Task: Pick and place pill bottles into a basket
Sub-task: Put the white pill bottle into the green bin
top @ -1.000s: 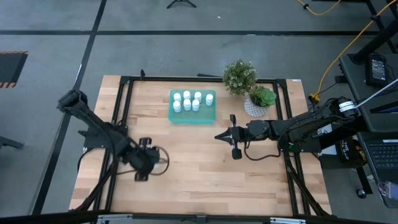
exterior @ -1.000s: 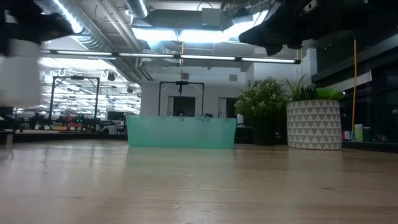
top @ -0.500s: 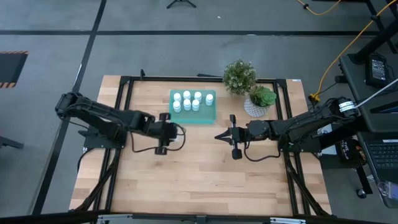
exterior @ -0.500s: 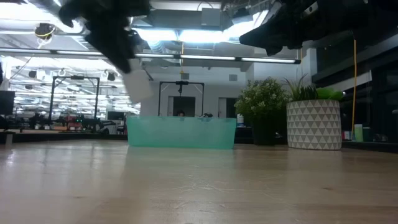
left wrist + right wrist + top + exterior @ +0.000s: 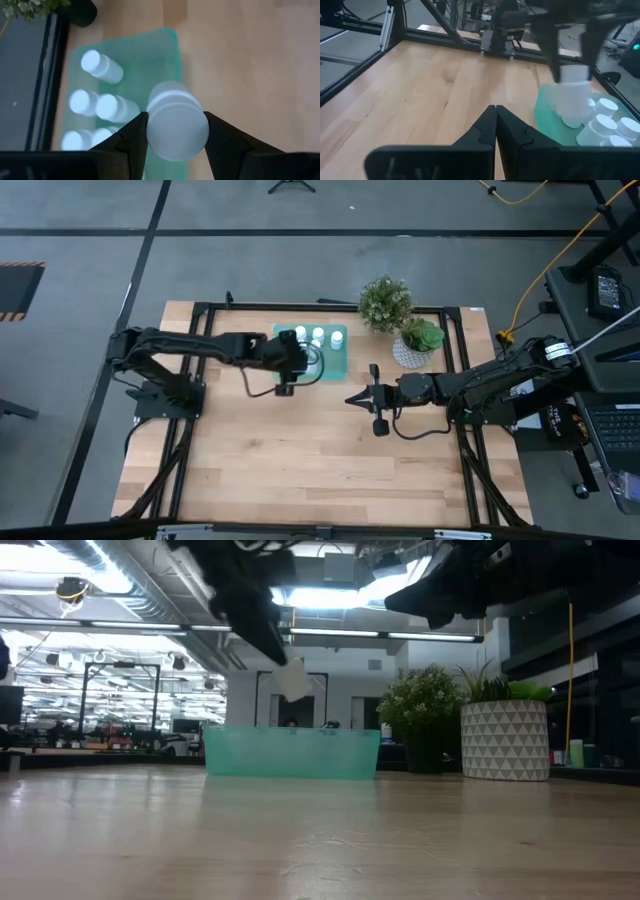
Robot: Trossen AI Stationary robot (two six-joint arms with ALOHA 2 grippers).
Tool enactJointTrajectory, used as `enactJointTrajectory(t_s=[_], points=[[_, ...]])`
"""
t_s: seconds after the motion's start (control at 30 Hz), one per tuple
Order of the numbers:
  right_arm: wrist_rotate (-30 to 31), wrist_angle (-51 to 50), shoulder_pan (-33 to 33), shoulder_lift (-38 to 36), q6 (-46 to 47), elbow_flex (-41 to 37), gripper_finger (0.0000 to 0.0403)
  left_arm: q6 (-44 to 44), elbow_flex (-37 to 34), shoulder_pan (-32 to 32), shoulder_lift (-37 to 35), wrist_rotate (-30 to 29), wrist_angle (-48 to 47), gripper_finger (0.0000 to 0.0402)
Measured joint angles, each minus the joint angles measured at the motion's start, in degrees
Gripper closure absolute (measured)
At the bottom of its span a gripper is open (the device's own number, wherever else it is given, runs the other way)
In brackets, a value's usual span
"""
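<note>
L hand [image 5: 175, 131] grips pill bottle [image 5: 177, 125] above basket [image 5: 335, 367] edge w/ bottles already inside; R hand [image 5: 495, 131] shut, idle mid-surface; risk: early release lets it topple neighbours or bounce out.

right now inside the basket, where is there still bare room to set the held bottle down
The left tool holds a pill bottle above the basket. The strip along the wall next to the open table is bare. The opposite side, by the table frame, is crowded with standing bottles. The right tool waits shut over bare table.
</note>
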Motion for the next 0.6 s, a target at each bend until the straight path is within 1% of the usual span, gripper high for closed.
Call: enactJointTrajectory(t_s=[0.17, 0.4, 0.6], points=[[0.0, -2.2, 0.0, 0.0, 0.0, 0.0, 0.0389, 5.8, 6.9, 3.1, 6.6, 1.2, -1.5, 0.0245], [0.9, -3.8, 0.0, 0.0, -1.6, 0.0, 0.0389, 13.6, 19.3, 6.0, 16.7, 1.4, -8.0, 0.0245], [1.1, -6.2, -0.1, 0.0, -1.7, 0.0, 0.0389, 18.2, 27.0, 8.3, 22.7, 3.3, -12.1, 0.0245]])
